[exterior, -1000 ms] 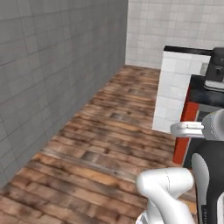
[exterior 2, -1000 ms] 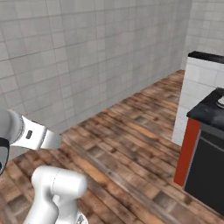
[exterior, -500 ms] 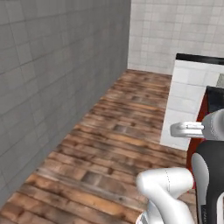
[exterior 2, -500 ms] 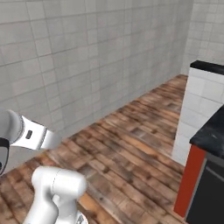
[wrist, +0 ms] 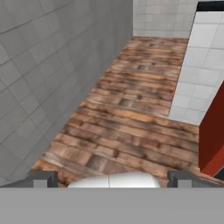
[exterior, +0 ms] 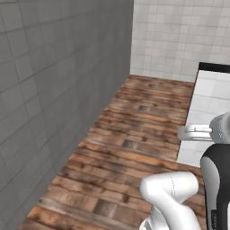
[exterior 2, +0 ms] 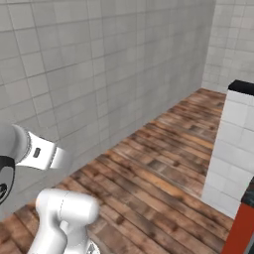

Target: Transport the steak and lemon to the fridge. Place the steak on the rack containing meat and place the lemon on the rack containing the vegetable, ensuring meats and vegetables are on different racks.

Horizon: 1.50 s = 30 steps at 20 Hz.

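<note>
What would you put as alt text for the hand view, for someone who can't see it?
The open gripper, holding nothing, looks down over a brown wood plank floor that runs away between a grey tiled wall on the left and a white tiled counter block on the right. A red cabinet side stands nearer, at the right edge.

The end effector (wrist: 112,179) has its two dark finger tips (wrist: 43,178) spread wide apart. It looks down on the wooden floor (wrist: 131,118), with the grey tiled wall (wrist: 52,65) left and a white tiled cabinet (wrist: 197,65) far right.
</note>
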{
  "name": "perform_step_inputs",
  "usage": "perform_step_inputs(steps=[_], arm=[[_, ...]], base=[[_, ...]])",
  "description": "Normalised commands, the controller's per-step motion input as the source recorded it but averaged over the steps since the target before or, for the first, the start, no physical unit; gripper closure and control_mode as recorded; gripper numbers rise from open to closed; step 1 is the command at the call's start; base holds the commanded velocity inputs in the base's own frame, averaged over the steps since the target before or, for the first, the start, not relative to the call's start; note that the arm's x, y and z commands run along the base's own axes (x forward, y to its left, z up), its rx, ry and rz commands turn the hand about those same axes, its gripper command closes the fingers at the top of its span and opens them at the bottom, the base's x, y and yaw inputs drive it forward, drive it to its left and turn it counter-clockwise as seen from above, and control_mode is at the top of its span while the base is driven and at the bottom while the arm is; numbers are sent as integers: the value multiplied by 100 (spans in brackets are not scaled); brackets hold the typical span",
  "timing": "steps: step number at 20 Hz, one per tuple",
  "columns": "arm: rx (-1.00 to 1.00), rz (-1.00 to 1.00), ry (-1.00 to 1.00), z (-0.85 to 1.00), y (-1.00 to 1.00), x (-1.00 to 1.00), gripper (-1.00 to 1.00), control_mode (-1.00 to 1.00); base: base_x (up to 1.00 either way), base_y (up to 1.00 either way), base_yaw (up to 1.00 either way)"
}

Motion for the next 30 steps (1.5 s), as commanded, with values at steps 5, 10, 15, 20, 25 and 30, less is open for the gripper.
perform_step_inputs(steps=[5,10,15,20,25,30], arm=[[0,0,0,0,0,0,-100,100],[0,0,0,0,0,0,-100,100],[0,0,0,0,0,0,-100,100],[0,0,0,0,0,0,-100,100],[0,0,0,0,0,0,-100,100],[0,0,0,0,0,0,-100,100]], base=[[100,89,-42],[100,98,-52],[100,95,-57],[100,100,-51],[100,100,-47],[100,82,-41]])
